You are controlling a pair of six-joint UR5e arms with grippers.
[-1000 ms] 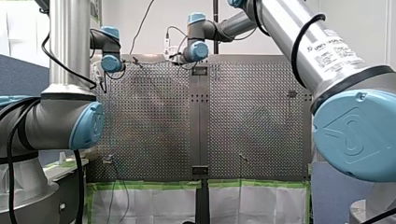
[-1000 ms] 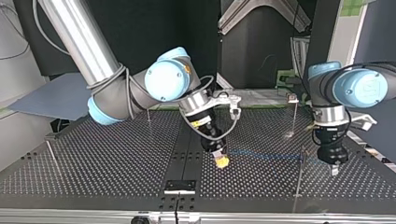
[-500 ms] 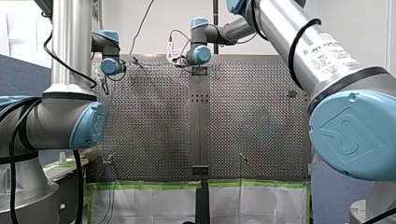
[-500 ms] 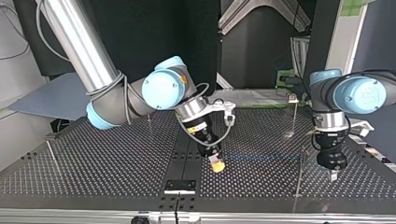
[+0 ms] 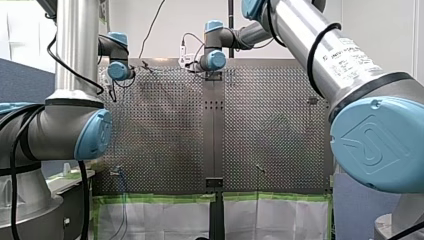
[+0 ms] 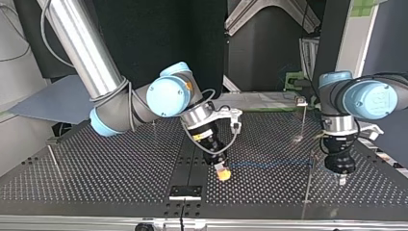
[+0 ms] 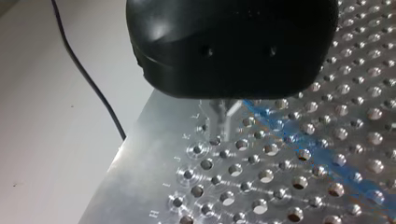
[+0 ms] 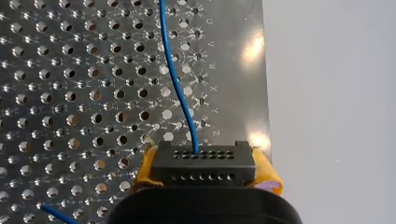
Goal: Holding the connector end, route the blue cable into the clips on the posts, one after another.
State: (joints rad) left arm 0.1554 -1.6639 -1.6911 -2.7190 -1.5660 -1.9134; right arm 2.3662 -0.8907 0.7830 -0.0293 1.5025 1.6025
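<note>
My right gripper (image 8: 204, 173) is shut on the black connector (image 8: 204, 163), with a yellow pad on each side of it. The blue cable (image 8: 180, 88) leaves the connector and runs ahead over the perforated table. In the top view my right gripper (image 6: 223, 173) hangs low near the middle. From there the cable (image 6: 269, 163) stretches to a thin post (image 6: 311, 166) at the right. Just beyond that post my left gripper (image 6: 342, 181) points down. In the left wrist view its metal fingers (image 7: 218, 114) stand slightly apart with nothing between them, and the cable (image 7: 280, 133) lies beside them.
More thin posts stand on the table: one at the back right (image 6: 304, 118), one at the far left (image 6: 53, 161), one behind my right arm (image 6: 153, 122). A small black plate (image 6: 185, 191) sits at the near edge. The table's edge (image 7: 135, 140) lies close to my left fingers.
My right gripper has carried the connector a little toward the top view's left and near edge. The cable still runs past the post to my left gripper's fingers.
</note>
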